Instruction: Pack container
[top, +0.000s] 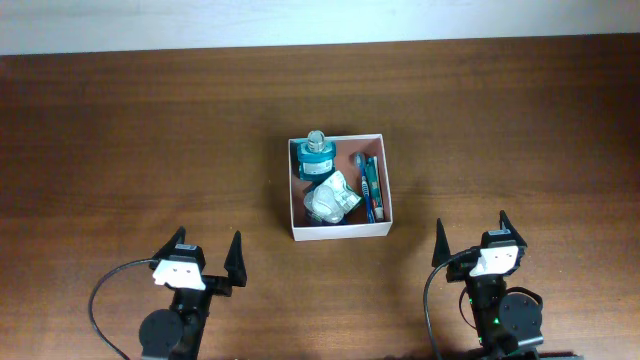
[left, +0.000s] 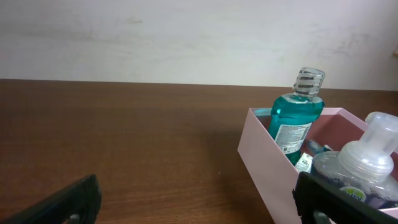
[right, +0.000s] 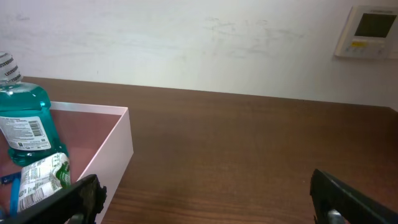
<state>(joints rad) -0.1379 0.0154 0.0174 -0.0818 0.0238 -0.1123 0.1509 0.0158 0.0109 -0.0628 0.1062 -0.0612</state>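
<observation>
The container (top: 338, 232) is a square white box with a pinkish inside at the table's middle. In it stand a teal mouthwash bottle (top: 315, 157), a clear pump bottle (top: 330, 200), a blue toothbrush and a teal toothpaste tube. The box also shows in the left wrist view (left: 264, 158) and in the right wrist view (right: 115, 146). My left gripper (top: 205, 250) is open and empty near the front edge, left of the box. My right gripper (top: 470, 232) is open and empty, front right of the box. Neither touches the box.
The brown wooden table (top: 140, 140) surrounds the box. A white wall runs behind the far edge, with a wall thermostat (right: 367, 31) in the right wrist view. Black cables loop beside both arm bases.
</observation>
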